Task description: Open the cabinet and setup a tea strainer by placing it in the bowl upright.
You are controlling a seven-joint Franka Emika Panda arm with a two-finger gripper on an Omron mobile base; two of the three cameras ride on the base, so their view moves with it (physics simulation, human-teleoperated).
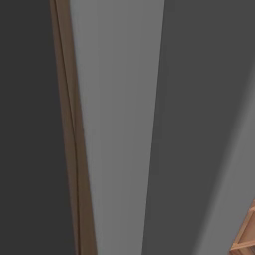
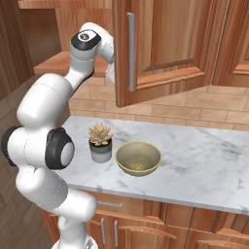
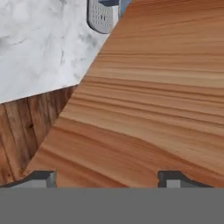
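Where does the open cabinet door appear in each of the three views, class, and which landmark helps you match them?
Left base view: not identifiable; grey and dark panels with a brown strip.
Right base view: cabinet door at upper centre, swung open above the marble counter, handle on its left edge.
Hand view: a wooden surface, probably the door, across the right and centre.
Shared landmark: the marble counter.

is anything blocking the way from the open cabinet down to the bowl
Nothing visible does. The bowl sits open and empty on the marble counter, below the opened cabinet door. The small potted succulent stands just beside the bowl, on the arm's side, close to it but not over it. The strainer cannot be made out.
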